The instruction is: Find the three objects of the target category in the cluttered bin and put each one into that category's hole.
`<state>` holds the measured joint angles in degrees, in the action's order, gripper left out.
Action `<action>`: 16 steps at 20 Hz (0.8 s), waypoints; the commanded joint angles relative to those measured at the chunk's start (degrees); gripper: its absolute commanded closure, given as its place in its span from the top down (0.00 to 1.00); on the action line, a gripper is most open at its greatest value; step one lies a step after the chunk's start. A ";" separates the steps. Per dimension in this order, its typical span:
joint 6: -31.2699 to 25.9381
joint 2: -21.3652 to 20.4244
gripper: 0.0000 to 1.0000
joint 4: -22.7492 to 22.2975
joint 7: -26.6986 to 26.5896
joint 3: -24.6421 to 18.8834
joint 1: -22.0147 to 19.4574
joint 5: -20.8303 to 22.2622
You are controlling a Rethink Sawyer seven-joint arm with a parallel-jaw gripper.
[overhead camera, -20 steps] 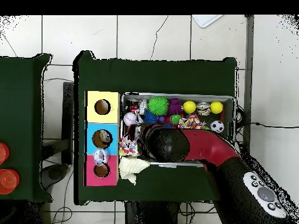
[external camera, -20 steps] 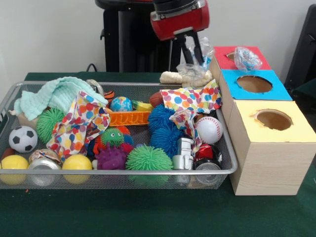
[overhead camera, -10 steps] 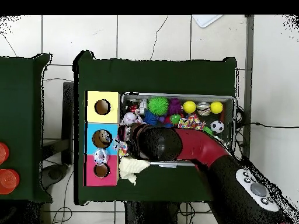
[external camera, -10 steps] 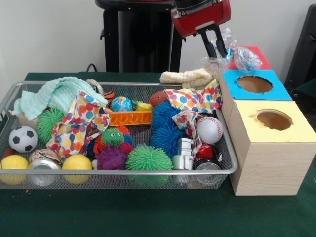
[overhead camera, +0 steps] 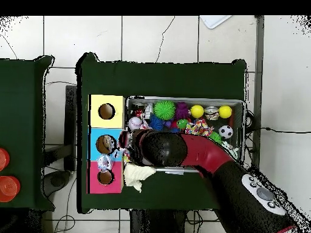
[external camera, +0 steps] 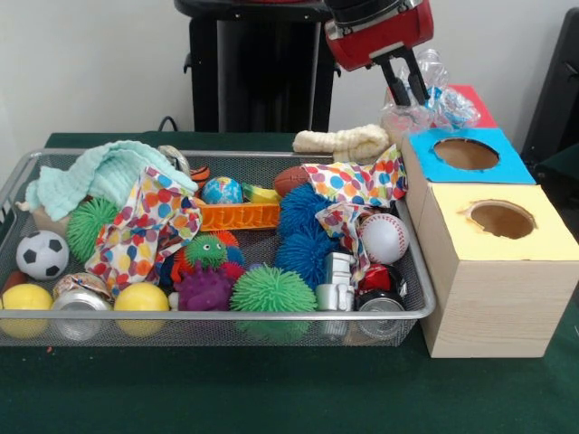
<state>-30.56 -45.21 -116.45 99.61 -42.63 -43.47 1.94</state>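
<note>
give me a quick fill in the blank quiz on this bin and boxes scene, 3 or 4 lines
1. The gripper holds a crinkled clear plastic bottle above the edge of the ____-topped box.
2. The wooden box nearest the camera in the front view has a ____ top.
3. The white baseball with red stitching lies at the wire mesh bin's end nearest the ____.
4. The black-and-white ball is a small ____ ball.

Missing words: blue; yellow; boxes; soccer

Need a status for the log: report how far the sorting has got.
Done: one crinkly clear bottle already lies on the red box. In hand: the claw carries another clear bottle above the boxes' far end. Left: dropping it in; no third bottle is discernible in the bin.
</note>
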 commanded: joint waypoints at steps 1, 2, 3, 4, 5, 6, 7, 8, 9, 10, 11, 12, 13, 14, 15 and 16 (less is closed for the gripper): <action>4.35 3.08 0.00 -1.54 8.96 -2.01 2.35 -4.28; 4.88 3.40 0.00 -1.43 9.32 -1.87 2.77 -4.48; 5.64 3.68 0.00 -1.50 9.69 -1.79 3.13 -4.68; 6.40 3.95 0.00 -1.56 10.07 -1.70 3.49 -4.87; 6.67 4.05 0.00 -1.58 10.35 -1.56 3.80 -5.19; 6.99 4.10 0.00 -1.59 10.68 -1.41 4.18 -5.54; 7.20 4.02 0.00 -1.71 10.81 -1.38 4.28 -5.86; 7.56 4.14 0.00 -1.74 10.99 -1.33 4.58 -6.26; 7.95 4.37 0.00 -1.68 11.25 -1.09 5.09 -6.53; 8.30 4.51 0.00 -1.68 11.42 -0.92 5.37 -6.76; 8.65 4.65 0.00 -1.68 11.59 -0.75 5.64 -6.99; 8.95 4.73 0.00 -1.65 11.95 -0.43 6.10 -7.39; 9.30 4.77 0.00 -1.58 12.15 -0.25 6.34 -7.60; 9.58 4.78 0.00 -1.62 12.26 -0.22 6.45 -7.90; 9.86 4.79 0.00 -1.66 12.36 -0.19 6.56 -8.19; 10.38 4.77 0.00 -2.08 12.56 -0.34 6.79 -8.43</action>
<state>-23.82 -42.25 -116.78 99.62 -42.58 -37.87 -2.03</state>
